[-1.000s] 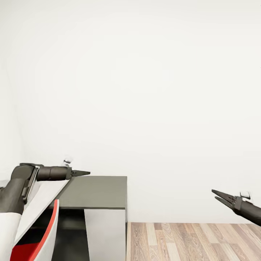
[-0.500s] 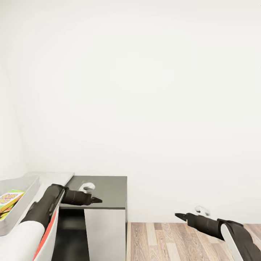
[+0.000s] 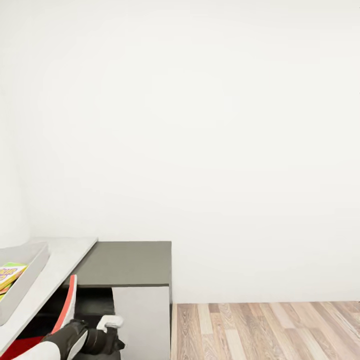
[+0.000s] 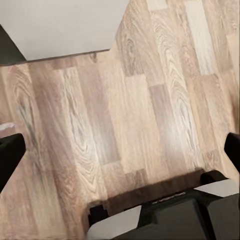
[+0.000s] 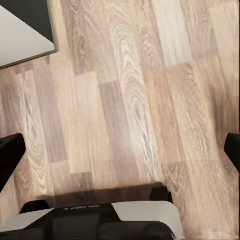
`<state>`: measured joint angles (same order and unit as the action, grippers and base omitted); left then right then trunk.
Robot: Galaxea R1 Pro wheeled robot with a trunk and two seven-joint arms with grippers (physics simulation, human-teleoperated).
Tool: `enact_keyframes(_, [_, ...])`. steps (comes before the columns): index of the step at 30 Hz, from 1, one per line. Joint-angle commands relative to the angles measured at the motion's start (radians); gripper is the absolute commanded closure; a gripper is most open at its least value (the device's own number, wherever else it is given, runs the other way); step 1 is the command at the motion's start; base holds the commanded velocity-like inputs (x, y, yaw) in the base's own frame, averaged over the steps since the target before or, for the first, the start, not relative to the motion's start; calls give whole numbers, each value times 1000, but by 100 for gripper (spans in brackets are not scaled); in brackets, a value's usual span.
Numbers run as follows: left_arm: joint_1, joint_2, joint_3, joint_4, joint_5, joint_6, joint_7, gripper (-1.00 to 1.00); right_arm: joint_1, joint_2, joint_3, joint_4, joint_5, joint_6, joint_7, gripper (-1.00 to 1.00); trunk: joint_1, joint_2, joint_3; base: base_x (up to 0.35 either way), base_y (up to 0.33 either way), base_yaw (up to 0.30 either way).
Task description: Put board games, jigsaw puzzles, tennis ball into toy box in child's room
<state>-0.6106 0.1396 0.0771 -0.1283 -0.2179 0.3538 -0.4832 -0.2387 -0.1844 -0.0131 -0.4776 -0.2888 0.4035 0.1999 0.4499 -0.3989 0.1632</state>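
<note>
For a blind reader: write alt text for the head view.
A blank white wall takes up most of the picture. At lower left, a grey toy box holding a colourful board game sits on a pale grey table with a dark lower section; wood plank floor lies at lower right.

Left arm point(image 3: 75, 340), level with the counter point(image 3: 60, 260) top a second ago, now lowered to the head view's bottom edge, beside the white panel point(image 3: 142, 320). Right arm, half a second ago low over the wood floor point(image 3: 270, 330), dropped out of the head view. Toy box point(image 3: 22, 285) with a board game point(image 3: 10, 274) inside, earlier hidden behind the left arm, uncovered at left. Both wrist cameras turned down onto floor planks.
</note>
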Motion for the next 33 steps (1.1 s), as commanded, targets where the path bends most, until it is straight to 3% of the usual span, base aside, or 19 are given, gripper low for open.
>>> enact_keyframes(1, [11,-2,11,12,8,-16,32,-100,-1,0,7,33,-6,-24,0,-100,0,-1,-2,-184,0,-136])
enact_keyframes(3, [55,-16,12,46,60,-80,169,-100,-1,-1,35,128,-7,-109,-3,-100,0,-1,-4,-142,0,-138])
enact_keyframes(5, [96,-29,11,57,85,-107,262,-100,-1,-1,52,170,-9,-146,-5,-100,0,-1,-7,-73,0,-139])
enact_keyframes(8, [140,-43,11,62,99,-134,358,-100,-1,-2,77,199,-10,-180,-7,-100,0,-1,-12,-35,0,-139])
enact_keyframes(11, [162,-49,10,67,103,-153,415,-100,1,-1,110,226,-11,-218,-17,-100,0,-1,-16,-14,0,-138])
enact_keyframes(16, [210,-52,10,73,107,-171,449,-100,1,1,146,321,-10,-300,-62,-100,0,-1,-24,-5,0,-118])
enact_keyframes(23, [276,-51,10,74,109,-239,477,-100,2,6,158,366,-5,-350,-114,-100,0,-1,-32,-1,0,-60])
enact_keyframes(27, [300,-52,10,75,110,-255,551,-100,1,27,172,372,15,-356,-123,-100,0,-1,-33,0,0,-9])
enact_keyframes(28, [310,-52,10,75,111,-262,592,-100,1,42,190,376,36,-357,-131,-100,0,-1,-33,0,0,-3])
enact_keyframes(33, [329,-53,10,79,113,-279,637,-100,1,82,226,380,78,-354,-182,-100,0,-1,-33,0,0,-1])
